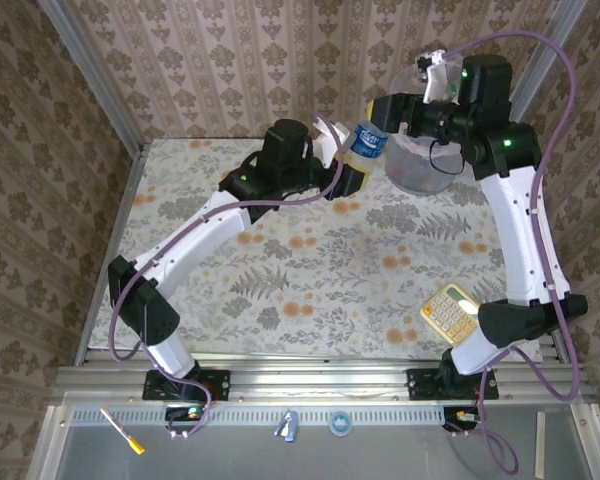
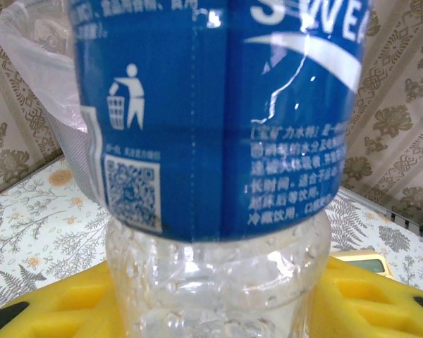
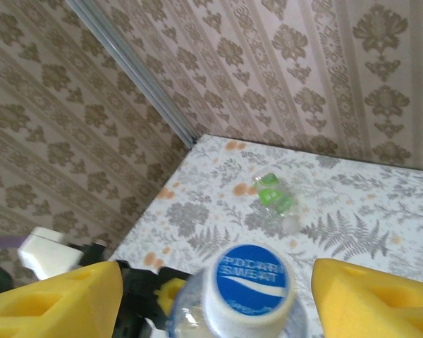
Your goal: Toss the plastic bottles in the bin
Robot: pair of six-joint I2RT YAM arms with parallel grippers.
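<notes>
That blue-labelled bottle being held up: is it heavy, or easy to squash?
The blue-labelled bottle looks see-through and empty below its label, so probably light. Its thin clear wall looks dimpled in the left end effector, so likely squashy. Glossy plastic may slip.

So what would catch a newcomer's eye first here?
The blue-labelled bottle is held up over the far side of the table, next to the bin. The left pincer is shut on its body and the right pincer stands open around its cap. A small green bottle lies on the table toward the wall corner, and a beige calculator sits near the right arm's base.
</notes>
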